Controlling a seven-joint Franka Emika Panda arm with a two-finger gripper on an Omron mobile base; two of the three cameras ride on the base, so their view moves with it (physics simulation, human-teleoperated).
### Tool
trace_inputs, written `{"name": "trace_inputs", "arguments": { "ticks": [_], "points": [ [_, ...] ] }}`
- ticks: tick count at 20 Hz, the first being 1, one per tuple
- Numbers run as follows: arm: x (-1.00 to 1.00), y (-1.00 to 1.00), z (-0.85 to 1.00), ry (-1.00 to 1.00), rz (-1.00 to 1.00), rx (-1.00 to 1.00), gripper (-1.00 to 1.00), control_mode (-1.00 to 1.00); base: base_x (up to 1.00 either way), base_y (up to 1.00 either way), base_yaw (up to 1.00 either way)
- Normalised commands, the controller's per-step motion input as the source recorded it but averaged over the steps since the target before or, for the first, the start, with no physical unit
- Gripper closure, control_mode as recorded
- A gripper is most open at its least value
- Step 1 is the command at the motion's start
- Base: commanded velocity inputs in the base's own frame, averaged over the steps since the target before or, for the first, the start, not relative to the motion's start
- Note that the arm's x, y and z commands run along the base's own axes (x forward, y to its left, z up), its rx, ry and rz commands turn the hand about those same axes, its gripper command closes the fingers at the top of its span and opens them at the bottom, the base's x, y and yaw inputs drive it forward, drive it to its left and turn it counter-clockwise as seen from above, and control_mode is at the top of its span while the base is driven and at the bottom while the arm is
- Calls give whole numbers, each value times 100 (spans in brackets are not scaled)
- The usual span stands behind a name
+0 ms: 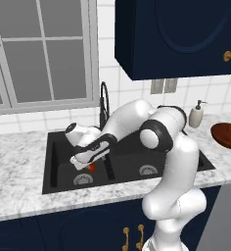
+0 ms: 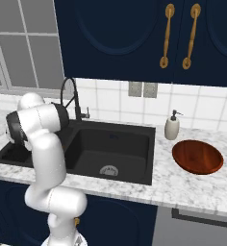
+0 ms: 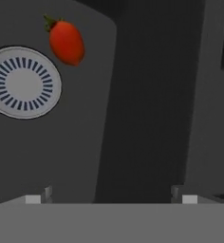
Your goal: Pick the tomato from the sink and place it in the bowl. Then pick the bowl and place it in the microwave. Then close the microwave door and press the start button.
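While it hangs low inside the left basin of the sink [image 1: 58, 147], the end effector [image 1: 86, 164] has its fingers spread wide apart with nothing between them. In the hand view, the finger tips sit at the bottom edge, far apart. The tomato [image 3: 66, 42] lies at the upper left of that view, beside the round silver drain [image 3: 23, 82], resting on the dark basin floor. In the left base view, a sliver of red shows under the hand, left of centre.

It looks small, light, glossy and probably slippery, with soft skin that could bruise; a gentle grip across its narrower middle seems safest. The bowl [image 2: 197, 157] waits on the marble tabletop [image 2: 192, 185] at the right of the right base view, near a soap dispenser [image 2: 172, 126].
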Motion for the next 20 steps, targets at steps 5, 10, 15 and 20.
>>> {"name": "trace_inputs", "arguments": {
  "ticks": [5, 10, 15, 20],
  "points": [
    [30, 0, -24, 7, 0, 0, -100, -100, 0, 0, 0],
    [19, 0, -38, -1, 2, 1, -100, -100, 0, 0, 0],
    [26, 0, -45, -4, 4, 5, -100, -100, 0, 0, 0],
    [46, 3, -26, 4, 2, 1, -100, -100, 0, 0, 0]
  ]
}}
